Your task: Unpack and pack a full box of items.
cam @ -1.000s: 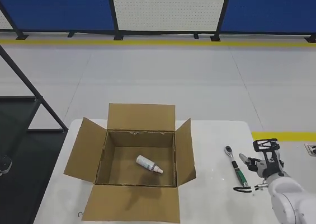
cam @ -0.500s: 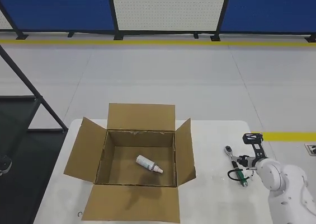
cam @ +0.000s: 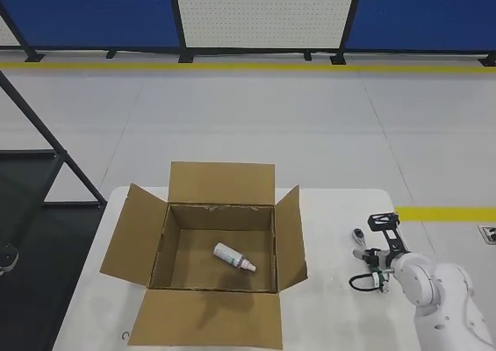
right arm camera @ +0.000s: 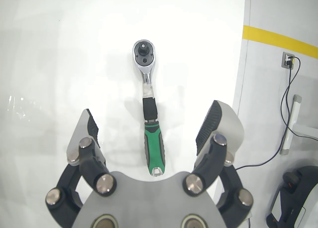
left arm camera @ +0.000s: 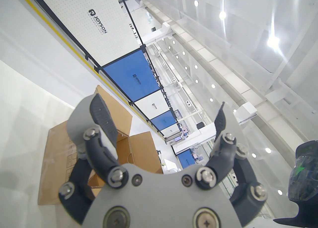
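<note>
From where I stand, the right gripper [right arm camera: 151, 111] hangs over the chrome ratchet wrench with the green-and-black rubber handle [right arm camera: 150, 114]. Its fingers are spread wide, one on each side of the handle, holding nothing. The wrench lies flat on the white counter [right arm camera: 74, 40], off to the right of the open brown cardboard box [cam: 222, 182]. A small white bottle with a pinkish cap [cam: 233, 257] lies on the box floor.

This looks like the pick-up for packing. I'd drop straight down and keep the handle centred. The steel head looks heavy, so I'd close near the black neck rather than the tail end, or the tool may tip. It sits low, so the fingers must get almost to the counter.

The left gripper [left arm camera: 159, 107] points up at the ceiling, fingers apart and empty. How high the right one sits above the wrench is hard to judge, and from overhead the arm covers most of the handle.
</note>
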Motion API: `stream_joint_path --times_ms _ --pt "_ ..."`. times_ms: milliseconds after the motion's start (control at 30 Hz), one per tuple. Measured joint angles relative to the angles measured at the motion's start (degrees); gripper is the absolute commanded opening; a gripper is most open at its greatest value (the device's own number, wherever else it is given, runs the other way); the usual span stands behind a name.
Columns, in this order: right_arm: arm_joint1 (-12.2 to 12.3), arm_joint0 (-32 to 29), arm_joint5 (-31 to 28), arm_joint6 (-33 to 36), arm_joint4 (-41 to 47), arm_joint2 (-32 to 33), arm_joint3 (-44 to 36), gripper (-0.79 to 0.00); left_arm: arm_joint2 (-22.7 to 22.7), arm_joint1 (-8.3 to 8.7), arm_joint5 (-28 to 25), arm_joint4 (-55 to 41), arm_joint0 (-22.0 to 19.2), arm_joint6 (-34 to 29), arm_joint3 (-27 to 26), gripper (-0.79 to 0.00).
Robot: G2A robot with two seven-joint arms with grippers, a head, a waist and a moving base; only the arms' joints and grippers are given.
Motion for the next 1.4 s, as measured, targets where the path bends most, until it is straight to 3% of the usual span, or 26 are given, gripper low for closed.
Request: stream_joint_path --times_ms 67,133,300,433,600,767,1167,1400 --pt "0.1 0.4 0.1 0.6 0.5 -0.2 1.0 -0.179 0.0 0.00 0.0 0.0 0.0 0.0 0.0 0.000" --pt "0.1 1.0 0.2 0.8 0.8 -0.4 2.2 -0.237 0.0 0.00 0.0 0.0 0.0 0.0 0.0 0.000" --pt "0.3 1.9 0.3 0.4 1.3 -1.3 4.3 -0.219 0.0 0.00 0.0 0.0 0.0 0.0 0.0 0.000" --pt "0.4 3.1 0.5 0.2 2.0 -1.6 6.8 -0.286 0.0 0.00 0.0 0.0 0.0 0.0 0.0 0.000" --pt "0.6 4.9 0.5 -1.1 2.6 -2.0 10.3 -0.308 0.0 0.00 0.0 0.0 0.0 0.0 0.0 0.000" --pt "0.8 6.9 0.2 -1.7 3.1 -2.5 13.6 -0.413 0.0 0.00 0.0 0.0 0.0 0.0 0.0 0.000" --pt "1.3 7.4 -0.1 -2.1 3.6 -3.7 14.9 -0.499 0.0 0.00 0.0 0.0 0.0 0.0 0.0 0.000" --pt "1.7 6.7 -0.5 -1.9 4.2 -4.0 14.5 -0.502 0.0 0.00 0.0 0.0 0.0 0.0 0.0 0.000"
